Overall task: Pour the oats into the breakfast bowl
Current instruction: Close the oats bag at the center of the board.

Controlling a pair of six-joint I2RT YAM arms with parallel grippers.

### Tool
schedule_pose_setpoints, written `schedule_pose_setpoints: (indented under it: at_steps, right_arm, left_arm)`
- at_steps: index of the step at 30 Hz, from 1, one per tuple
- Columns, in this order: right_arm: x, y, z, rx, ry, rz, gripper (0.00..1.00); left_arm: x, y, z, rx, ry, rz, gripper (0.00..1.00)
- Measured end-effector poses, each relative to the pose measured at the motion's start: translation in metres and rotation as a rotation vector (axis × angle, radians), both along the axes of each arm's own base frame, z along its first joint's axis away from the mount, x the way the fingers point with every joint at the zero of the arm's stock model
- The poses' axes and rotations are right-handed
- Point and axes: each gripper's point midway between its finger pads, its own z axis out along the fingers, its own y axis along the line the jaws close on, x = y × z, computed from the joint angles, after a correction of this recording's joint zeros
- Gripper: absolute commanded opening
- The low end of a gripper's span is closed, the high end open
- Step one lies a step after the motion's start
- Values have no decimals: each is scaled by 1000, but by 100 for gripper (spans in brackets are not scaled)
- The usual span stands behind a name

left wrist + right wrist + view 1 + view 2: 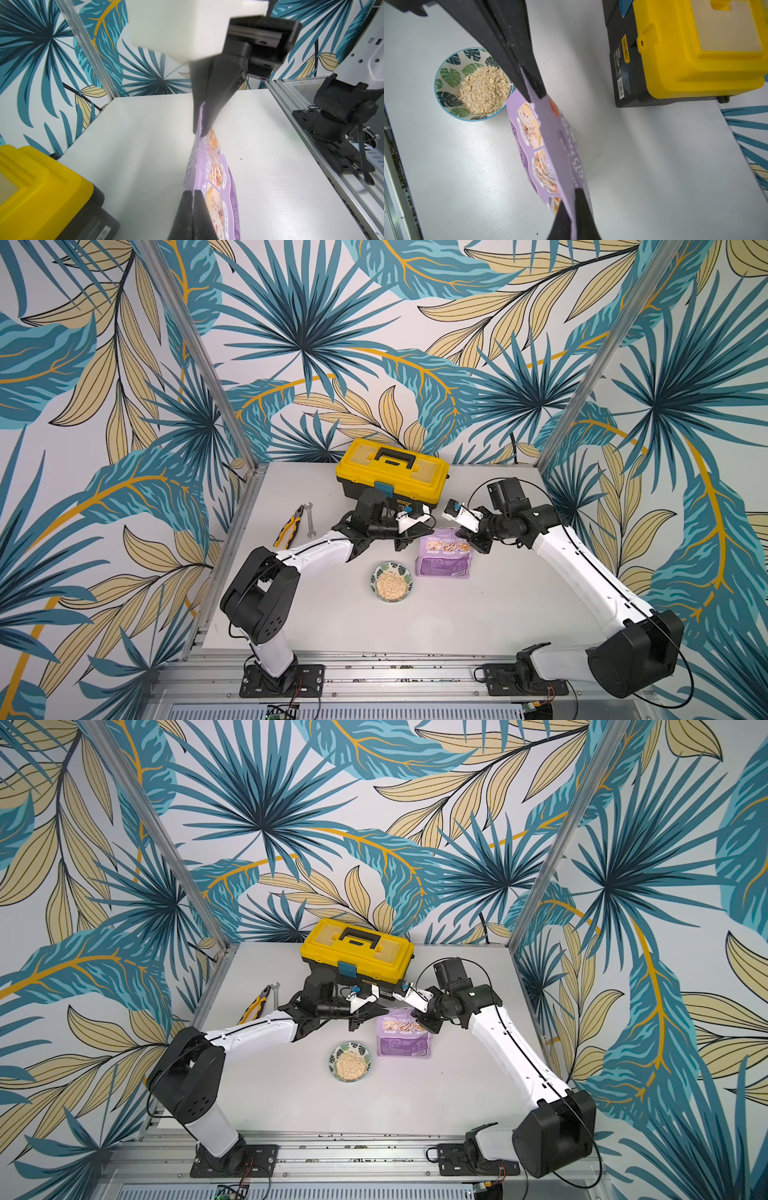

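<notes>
Your left gripper [194, 199] and right gripper [575, 190] are each clamped on the top edge of the purple pouch [444, 560], which stands upright just in front of the yellow toolbox [392, 470]. The oats [483, 89] lie in the breakfast bowl [450, 76], near the pouch on its left-arm side. Pliers [289, 526] and a wrench [309, 519] lie close together, beyond your left arm.

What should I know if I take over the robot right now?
Left gripper: shut on the top edge of the purple oat pouch.
Right gripper: shut on the same edge, at its other end.
Pouch: upright beside the leaf-patterned bowl, in front of the yellow toolbox.
Done: oats heaped in the bowl.
Left: probably pinching further along the pouch's top edge to close it, then releasing it and backing both arms away.
</notes>
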Motion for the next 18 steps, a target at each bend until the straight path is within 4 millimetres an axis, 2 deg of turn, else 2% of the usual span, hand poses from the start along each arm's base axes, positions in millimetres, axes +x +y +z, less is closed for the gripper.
schedule_pose_setpoints:
  at_steps: [6, 8, 14, 18]
  right_arm:
    - [-1, 0, 1, 12, 8, -1, 0]
    - [-1, -1, 1, 15, 11, -3, 0]
    - [-1, 0, 1, 22, 16, 1, 0]
    - [-2, 1, 1, 24, 17, 3, 1]
  left_arm:
    - [-2, -2, 1, -5, -4, -8, 24]
    - [-3, -4, 3, -10, -13, -15, 28]
    - [-1, -20, 2, -16, -22, -43, 28]
    - [3, -29, -3, -14, -18, -54, 16]
